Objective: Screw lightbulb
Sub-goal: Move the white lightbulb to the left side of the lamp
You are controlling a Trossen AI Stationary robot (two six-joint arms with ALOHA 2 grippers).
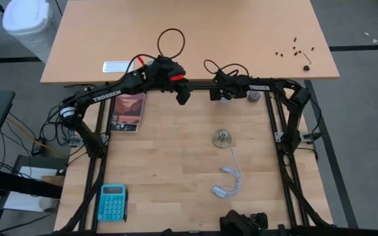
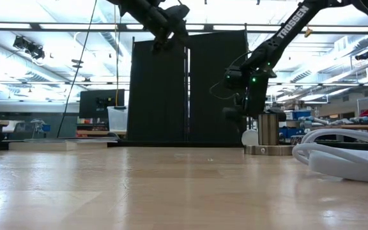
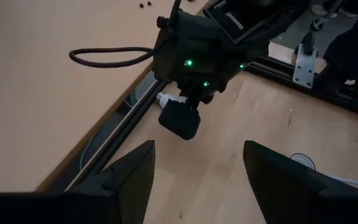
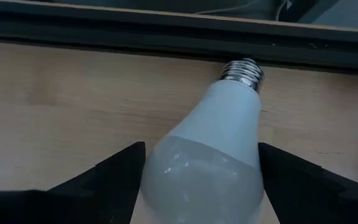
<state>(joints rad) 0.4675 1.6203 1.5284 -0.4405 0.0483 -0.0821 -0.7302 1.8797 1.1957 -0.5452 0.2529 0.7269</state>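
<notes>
Between the right gripper's spread fingers lies the lightbulb (contact unclear).

I am working in a robotics lab or workshop hall. Beyond the table I see an open ceiling with strip lights, dark partition panels, a monitor on a far bench, and cluttered shelves at far right. Black frame rails edge the table.
</notes>
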